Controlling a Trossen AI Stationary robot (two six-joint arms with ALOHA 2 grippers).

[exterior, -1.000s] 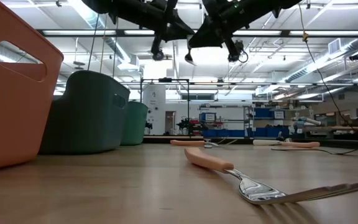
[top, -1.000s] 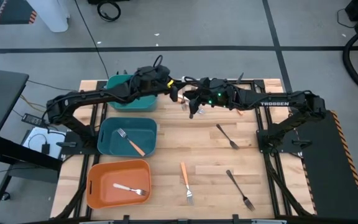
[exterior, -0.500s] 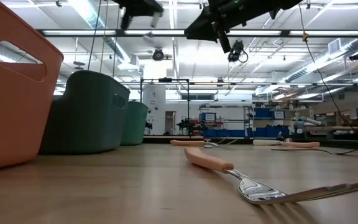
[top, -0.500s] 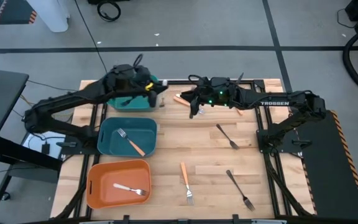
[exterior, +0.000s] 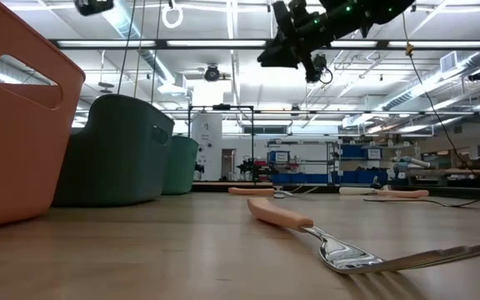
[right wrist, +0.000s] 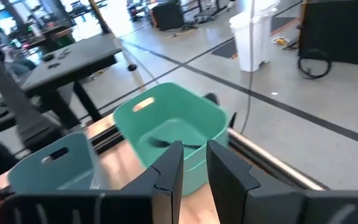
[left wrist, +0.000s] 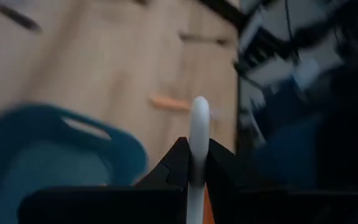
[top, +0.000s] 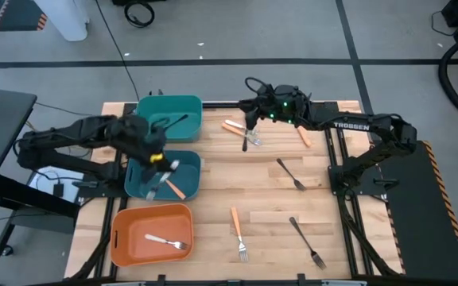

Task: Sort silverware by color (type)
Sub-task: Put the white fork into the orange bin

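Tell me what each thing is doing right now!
Left claw: shut on a white-handled utensil, above the blue plastic bin.
Right claw: open, empty.
Green plastic bin: holds a black utensil.
Orange plastic bin: holds a cream-handled fork.
Orange-handled fork: lying loose on the table.

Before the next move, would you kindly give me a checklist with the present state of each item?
1. Left claw grips the cream utensil: ok.
2. Left claw is over the orange bin, where a cream fork lies: not ok; it is over the middle bin.
3. Right claw is open and empty: ok.
4. The arms are well apart in the high view: ok.
5. All silverware is sorted: not ok; loose forks lie on the table.
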